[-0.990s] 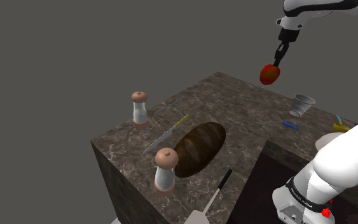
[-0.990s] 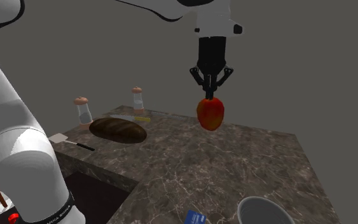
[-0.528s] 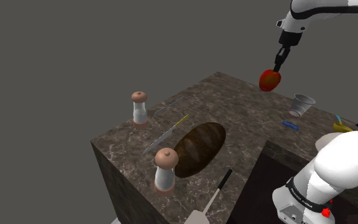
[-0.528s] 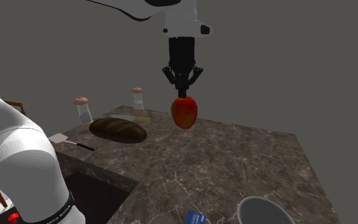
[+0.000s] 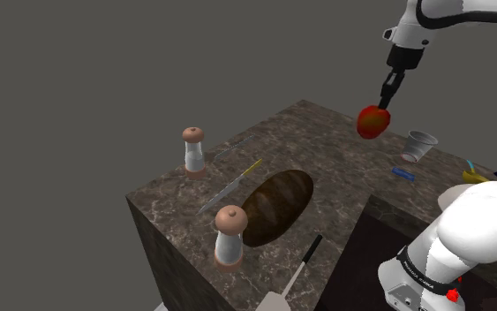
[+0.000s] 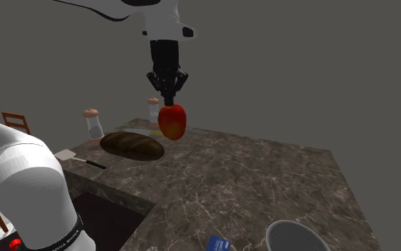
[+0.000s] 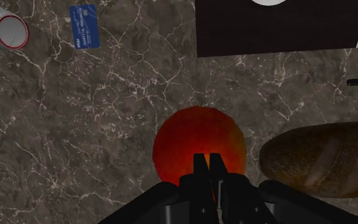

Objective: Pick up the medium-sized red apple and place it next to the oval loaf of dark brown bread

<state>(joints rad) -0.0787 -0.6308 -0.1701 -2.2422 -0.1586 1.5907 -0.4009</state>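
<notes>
Both jaws, nearly together, pinch the red apple (image 6: 172,122) above the counter (image 6: 263,178).

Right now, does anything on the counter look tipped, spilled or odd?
Nothing stands out. The apple hangs from the gripper above the counter. The near shaker and far shaker stand upright, and the loaf lies flat.

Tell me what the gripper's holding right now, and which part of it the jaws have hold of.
The gripper holds the red apple by its top; the jaws pinch it there and it hangs below them, clear of the counter.
</notes>
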